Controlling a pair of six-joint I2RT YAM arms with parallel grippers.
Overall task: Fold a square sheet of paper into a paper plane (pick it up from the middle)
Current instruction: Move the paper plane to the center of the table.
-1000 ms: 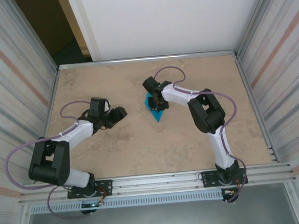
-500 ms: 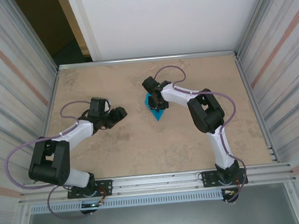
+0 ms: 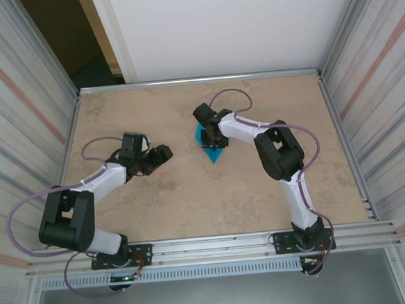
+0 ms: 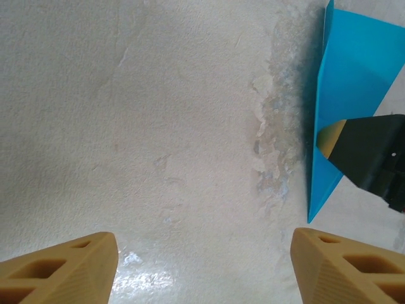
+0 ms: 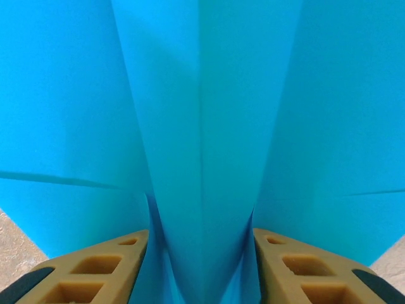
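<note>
Paper plane (image 3: 213, 156) lies near the middle of the desk (image 3: 191, 194), sharp tip toward the near edge. Right pincer (image 3: 214, 143) sits on it, its 2 fingers (image 5: 101, 269) partly open astride the raised centre crease; whether they squeeze it I cannot tell. Left pincer (image 3: 162, 155) hovers beside the paper plane, spread wide, holding nothing.
</note>
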